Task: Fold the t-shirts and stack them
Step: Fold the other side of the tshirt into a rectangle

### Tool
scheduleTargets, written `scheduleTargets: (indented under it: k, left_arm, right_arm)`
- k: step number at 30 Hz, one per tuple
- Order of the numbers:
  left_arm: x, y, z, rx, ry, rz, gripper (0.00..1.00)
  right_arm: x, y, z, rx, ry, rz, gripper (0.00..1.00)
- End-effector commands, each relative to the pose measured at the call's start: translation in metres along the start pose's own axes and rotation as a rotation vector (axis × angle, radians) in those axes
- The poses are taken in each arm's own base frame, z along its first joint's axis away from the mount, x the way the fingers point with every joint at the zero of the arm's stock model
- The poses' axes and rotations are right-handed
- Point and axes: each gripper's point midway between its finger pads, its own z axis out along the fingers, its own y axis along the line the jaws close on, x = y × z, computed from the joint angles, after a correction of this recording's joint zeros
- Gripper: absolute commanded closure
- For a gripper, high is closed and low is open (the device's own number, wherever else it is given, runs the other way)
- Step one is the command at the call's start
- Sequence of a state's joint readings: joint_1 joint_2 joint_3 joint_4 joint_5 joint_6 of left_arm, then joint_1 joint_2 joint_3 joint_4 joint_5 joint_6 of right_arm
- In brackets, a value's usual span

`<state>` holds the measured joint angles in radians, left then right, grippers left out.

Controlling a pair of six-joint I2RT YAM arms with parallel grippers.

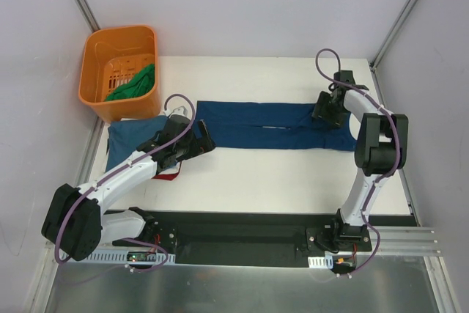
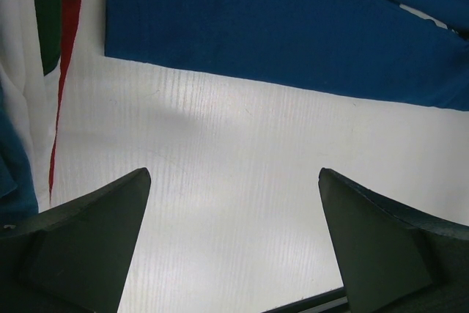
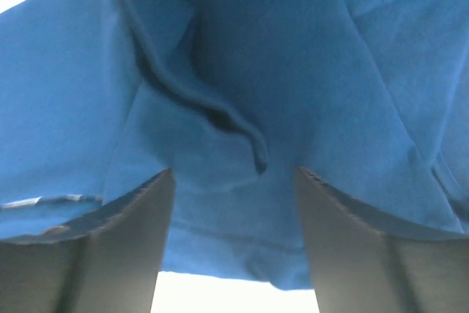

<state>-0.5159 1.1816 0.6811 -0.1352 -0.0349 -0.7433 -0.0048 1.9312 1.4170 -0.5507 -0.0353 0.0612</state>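
Observation:
A dark blue t-shirt (image 1: 267,126) lies folded into a long strip across the middle of the table. My left gripper (image 1: 206,139) is open and empty over bare table just below the strip's left end; the left wrist view shows it (image 2: 234,181) with the shirt's edge (image 2: 293,27) ahead. My right gripper (image 1: 327,110) is open at the strip's right end. In the right wrist view (image 3: 234,181) its fingers straddle wrinkled blue cloth (image 3: 220,56). A stack topped by a teal-blue shirt (image 1: 132,139) lies at left, with a red edge (image 1: 170,176) showing beneath. A green shirt (image 1: 133,84) is in the basket.
An orange plastic basket (image 1: 95,71) stands at the back left corner. Red (image 2: 67,49), green (image 2: 47,12) and white layers of the stack show at the left of the left wrist view. Grey walls enclose the table on three sides.

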Motion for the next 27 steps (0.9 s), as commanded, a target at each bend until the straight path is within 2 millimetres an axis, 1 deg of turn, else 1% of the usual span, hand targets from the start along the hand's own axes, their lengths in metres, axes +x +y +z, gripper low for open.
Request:
scheduleTargets:
  k: [1,2,3,4,6,7,10,13,15,19,21,22,24,27]
  left_arm:
    - [-0.005,-0.002,0.000,0.009,-0.018,0.005,0.00]
    - [-0.005,-0.003,0.000,0.010,-0.017,0.005,0.01]
    - [-0.005,-0.003,0.000,0.010,-0.015,0.006,0.01]
    - [-0.005,-0.004,0.001,0.009,-0.013,0.008,0.01]
    - [-0.006,-0.004,0.002,0.008,-0.013,0.008,0.01]
    - [-0.004,-0.004,0.002,0.006,-0.008,0.009,0.01]
    - [-0.004,-0.003,0.004,0.002,-0.003,0.007,0.01]
    - [-0.005,-0.004,0.005,0.005,-0.001,0.007,0.01]
    - [-0.006,-0.006,0.004,0.009,-0.003,0.008,0.01]
    - [-0.006,-0.006,0.005,0.006,-0.002,0.007,0.01]
    - [-0.006,-0.006,0.006,0.006,0.000,0.007,0.01]
    - [-0.005,-0.006,0.006,0.004,0.001,0.008,0.01]
    - [-0.005,-0.005,0.006,0.001,0.003,0.007,0.01]
    - [-0.006,-0.006,0.006,0.003,-0.002,0.008,0.01]
  right_arm:
    - [-0.020,0.003,0.007,-0.024,-0.035,-0.005,0.39]
    - [-0.019,0.001,0.011,-0.010,-0.022,-0.004,0.42]
    - [-0.023,0.001,0.011,-0.002,-0.028,-0.004,0.44]
    - [-0.022,0.000,0.013,-0.002,-0.018,-0.003,0.49]
    - [-0.019,0.005,0.018,-0.027,0.000,-0.002,0.55]
    - [-0.019,0.006,0.018,-0.034,0.003,0.000,0.63]
    - [-0.022,0.012,0.015,-0.064,-0.009,0.012,0.75]
    - [-0.028,0.020,0.008,-0.093,-0.027,0.027,0.79]
    - [-0.030,0.022,0.003,-0.100,-0.037,0.033,0.79]
    - [-0.035,0.027,-0.006,-0.118,-0.055,0.046,0.87]
    - [-0.037,0.027,-0.009,-0.114,-0.059,0.048,0.86]
    - [-0.035,0.027,-0.010,-0.108,-0.054,0.045,0.84]
    - [-0.037,0.028,-0.011,-0.106,-0.063,0.043,0.84]
    - [-0.037,0.031,-0.013,-0.114,-0.060,0.038,0.87]
